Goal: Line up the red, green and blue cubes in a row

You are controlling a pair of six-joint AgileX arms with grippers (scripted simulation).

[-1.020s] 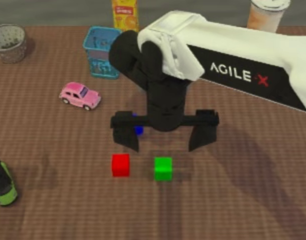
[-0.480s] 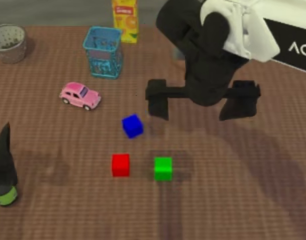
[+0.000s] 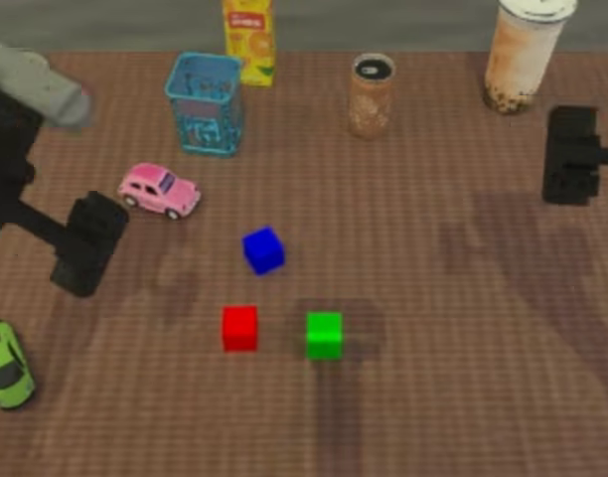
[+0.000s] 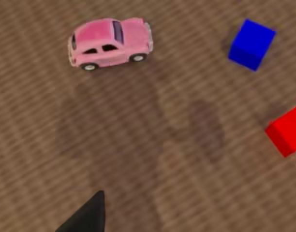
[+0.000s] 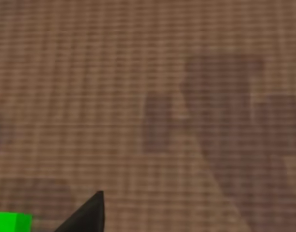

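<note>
Three small matte cubes sit near the middle of the brown worktop [image 3: 433, 397]. The red cube [image 3: 239, 328] and green cube [image 3: 324, 335] lie side by side, apart, squared to each other. The blue cube [image 3: 263, 249] sits just behind them, turned at an angle, out of line. The left gripper [image 3: 85, 243] hangs at the left edge near the pink toy car [image 3: 160, 190], the right gripper [image 3: 572, 156] at the right edge; I cannot tell how far either is open.
</note>
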